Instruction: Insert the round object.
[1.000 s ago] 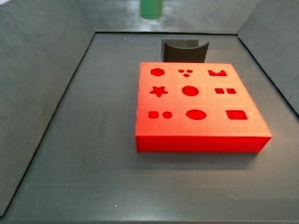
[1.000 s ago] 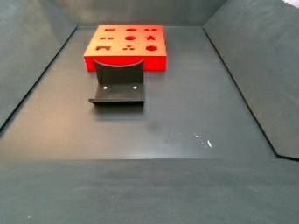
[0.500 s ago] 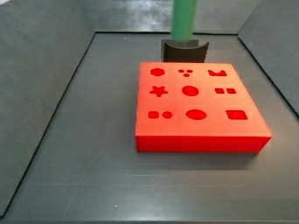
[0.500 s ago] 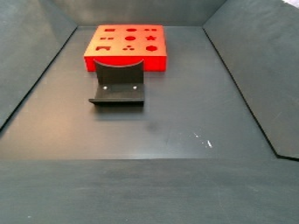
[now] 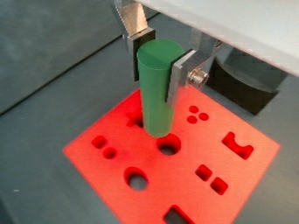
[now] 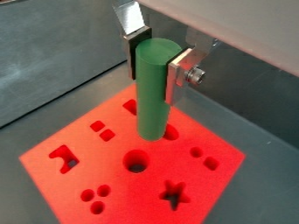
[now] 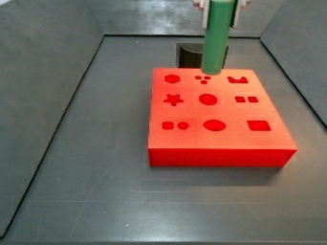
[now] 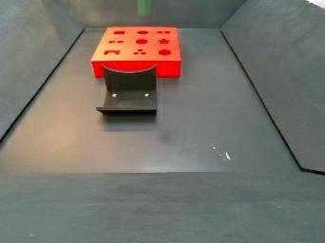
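My gripper (image 5: 158, 57) is shut on the round object (image 5: 156, 87), a slim green peg held upright by its upper end, seen in both wrist views (image 6: 152, 92). Its lower end hangs a little above the red block (image 5: 176, 162), close to a round hole (image 5: 167, 145). In a side view the peg (image 7: 219, 38) hangs over the back part of the red block (image 7: 217, 120), with the gripper (image 7: 220, 4) at the picture's top edge. The block's top has several shaped holes (image 6: 138, 162).
A dark grey curved holder (image 7: 192, 50) stands on the floor right behind the red block; it also shows in a wrist view (image 5: 251, 79) and in a side view (image 8: 128, 95). Grey walls enclose the floor (image 8: 191, 133) around the red block (image 8: 137, 52).
The gripper with the green peg has come down and moved right, from above the dark holder to over the back part of the red block.
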Controlling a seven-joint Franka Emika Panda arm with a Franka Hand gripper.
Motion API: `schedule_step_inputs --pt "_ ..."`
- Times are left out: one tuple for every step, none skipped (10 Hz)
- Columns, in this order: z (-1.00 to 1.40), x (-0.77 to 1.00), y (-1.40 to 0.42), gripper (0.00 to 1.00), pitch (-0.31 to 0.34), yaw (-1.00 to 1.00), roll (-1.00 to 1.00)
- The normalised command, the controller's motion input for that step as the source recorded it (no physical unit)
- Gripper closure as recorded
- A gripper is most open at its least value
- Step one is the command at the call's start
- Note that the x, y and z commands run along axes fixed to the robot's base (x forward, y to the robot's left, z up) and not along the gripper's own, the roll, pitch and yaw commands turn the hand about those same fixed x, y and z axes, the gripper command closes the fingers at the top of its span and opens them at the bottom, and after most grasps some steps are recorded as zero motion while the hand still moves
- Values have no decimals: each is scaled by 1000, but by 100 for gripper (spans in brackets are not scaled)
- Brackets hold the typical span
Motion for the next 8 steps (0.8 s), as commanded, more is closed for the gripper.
schedule_step_inputs --pt "-143 937 0 100 0 -34 500" --pt "-254 897 -29 100 31 -51 479" --pt "-194 397 0 100 84 0 331" --pt "-269 129 40 100 20 140 210" --pt "-560 443 49 100 130 17 0" --pt "-649 497 149 100 151 -9 -186" --pt "-434 391 149 100 227 0 -86" --pt "-274 40 166 100 174 -29 -119"
